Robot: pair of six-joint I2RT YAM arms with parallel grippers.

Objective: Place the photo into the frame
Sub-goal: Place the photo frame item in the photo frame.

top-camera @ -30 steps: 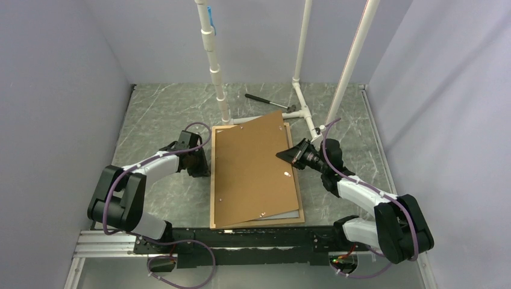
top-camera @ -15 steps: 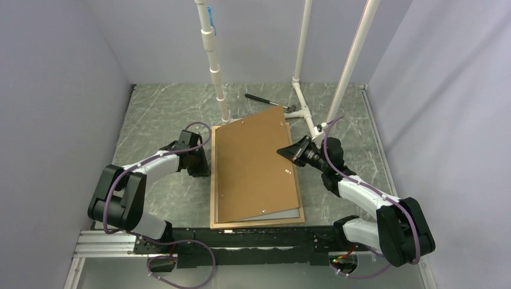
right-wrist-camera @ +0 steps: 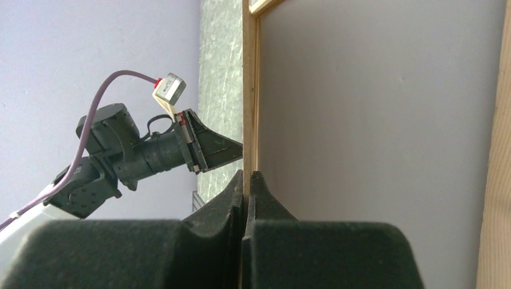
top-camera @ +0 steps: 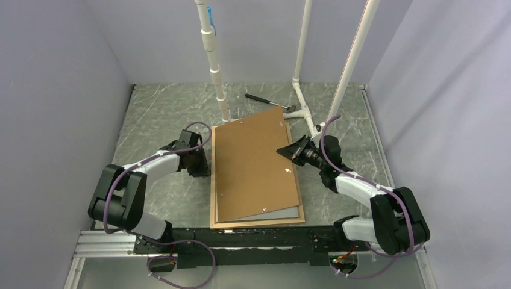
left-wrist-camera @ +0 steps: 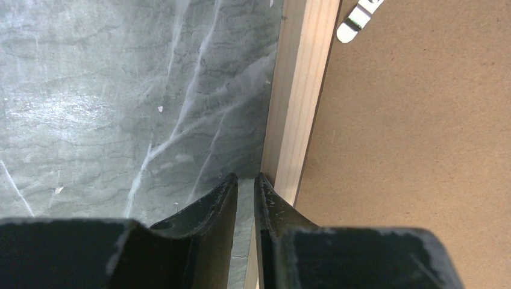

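Note:
The light-wood frame (top-camera: 259, 224) lies flat mid-table. On it rests a plain brown backing board (top-camera: 253, 162), skewed, its right side lifted. My right gripper (top-camera: 288, 150) is shut on the board's right edge; the right wrist view shows the thin board edge (right-wrist-camera: 246, 90) pinched between the jaws (right-wrist-camera: 247, 174). Under the board lies a pale grey sheet (top-camera: 283, 214), apparently the photo's back (right-wrist-camera: 373, 120), inside the frame rail (right-wrist-camera: 497, 180). My left gripper (top-camera: 202, 164) sits at the frame's left rail (left-wrist-camera: 298, 108), its jaws (left-wrist-camera: 246, 177) a narrow gap apart, holding the rail.
A hammer (top-camera: 268, 101) lies behind the frame. White pipe stands (top-camera: 217, 72) (top-camera: 304, 113) rise just past the frame's far corners. A metal tab (left-wrist-camera: 358, 15) sits on the board near the left rail. Grey walls close in on both sides.
The board has slid slightly away from the near edge and turned a little, baring more of the pale sheet. My right gripper shifted with it. The left arm stayed put.

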